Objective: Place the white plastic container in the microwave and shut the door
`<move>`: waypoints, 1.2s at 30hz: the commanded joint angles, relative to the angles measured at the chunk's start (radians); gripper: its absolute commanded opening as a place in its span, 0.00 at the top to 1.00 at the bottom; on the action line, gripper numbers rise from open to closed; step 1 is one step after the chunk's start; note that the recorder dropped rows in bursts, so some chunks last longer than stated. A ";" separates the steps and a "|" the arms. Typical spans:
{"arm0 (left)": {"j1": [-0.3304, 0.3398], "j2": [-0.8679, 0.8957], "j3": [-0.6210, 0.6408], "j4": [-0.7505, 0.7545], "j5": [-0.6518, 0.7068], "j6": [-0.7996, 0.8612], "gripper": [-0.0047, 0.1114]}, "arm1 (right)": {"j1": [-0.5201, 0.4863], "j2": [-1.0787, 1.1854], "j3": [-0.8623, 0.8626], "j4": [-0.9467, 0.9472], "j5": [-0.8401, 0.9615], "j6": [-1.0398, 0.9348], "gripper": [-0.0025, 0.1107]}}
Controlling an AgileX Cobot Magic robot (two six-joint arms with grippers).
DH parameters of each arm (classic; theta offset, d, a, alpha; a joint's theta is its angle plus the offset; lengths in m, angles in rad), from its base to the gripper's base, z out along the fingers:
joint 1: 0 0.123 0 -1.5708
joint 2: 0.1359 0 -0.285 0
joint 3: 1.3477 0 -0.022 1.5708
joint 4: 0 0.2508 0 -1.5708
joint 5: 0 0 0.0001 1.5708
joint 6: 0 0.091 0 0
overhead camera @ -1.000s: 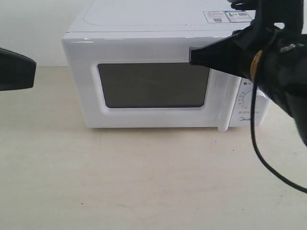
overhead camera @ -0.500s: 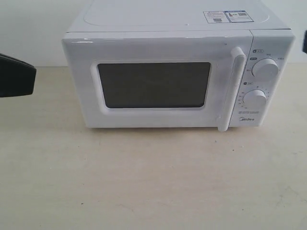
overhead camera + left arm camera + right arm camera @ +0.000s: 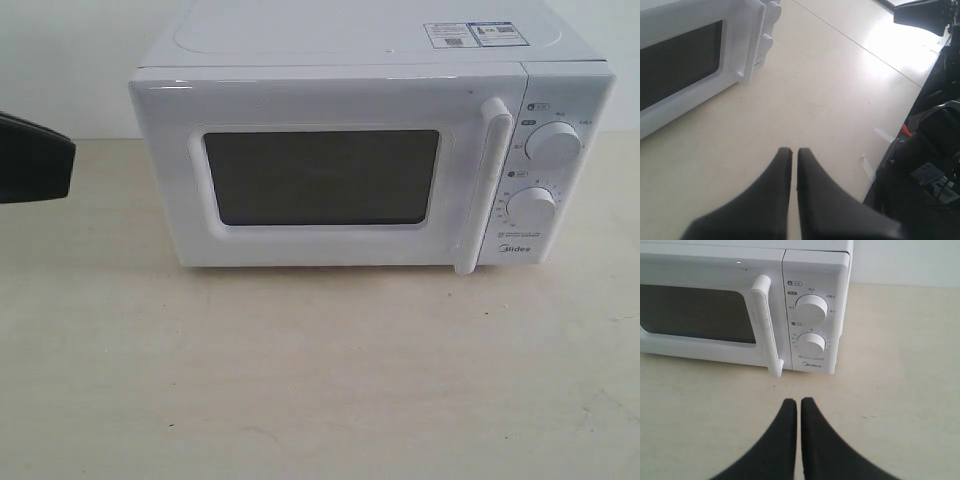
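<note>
The white microwave point(image 3: 340, 60) stands at the back of the beige table, its door point(image 3: 320, 105) shut flat against the body, the vertical bar handle point(image 3: 483, 185) beside two round dials. The white plastic container is out of view. My left gripper point(image 3: 70, 158) shows as a black tip at the left edge of the exterior view; in the left wrist view its fingers point(image 3: 791, 150) are shut and empty over bare table. My right gripper point(image 3: 799, 401) is shut and empty, pulled back in front of the handle point(image 3: 765, 325); it does not show in the exterior view.
The beige table point(image 3: 320, 370) spreads in front of the microwave. A white wall stands behind it. The left wrist view shows the table edge and black robot hardware with cables point(image 3: 925, 165) beyond it.
The right arm, which covered the microwave's handle and dials a second ago, has withdrawn out of the exterior view. The door stays shut. The left gripper has not moved.
</note>
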 commanded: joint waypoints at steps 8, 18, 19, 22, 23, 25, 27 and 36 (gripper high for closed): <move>-0.003 -0.005 0.004 -0.003 0.005 -0.001 0.92 | 0.001 -0.004 0.006 -0.005 0.005 -0.008 0.98; 0.002 -0.257 0.004 0.089 -0.149 0.043 0.92 | 0.001 -0.004 0.006 -0.005 0.005 -0.008 0.98; 0.010 -0.298 0.004 0.095 -0.165 0.061 0.92 | 0.001 -0.004 0.006 -0.005 0.005 -0.008 0.98; 0.045 -0.401 0.004 0.107 -0.182 0.087 0.92 | 0.001 -0.004 0.006 -0.005 0.005 -0.008 0.98; 0.059 -0.432 0.004 0.125 -0.182 0.090 0.92 | 0.001 -0.004 0.006 -0.005 0.005 -0.008 0.98; 0.087 -0.484 0.010 0.160 -0.204 0.123 0.92 | 0.001 -0.004 0.006 -0.005 0.005 -0.008 0.98; 0.109 -0.520 0.046 0.182 -0.300 0.171 0.92 | 0.001 -0.004 0.006 -0.005 0.005 -0.008 0.98; 0.218 -0.568 0.394 0.180 -0.756 0.184 0.92 | 0.001 -0.004 0.006 -0.005 0.005 -0.008 0.98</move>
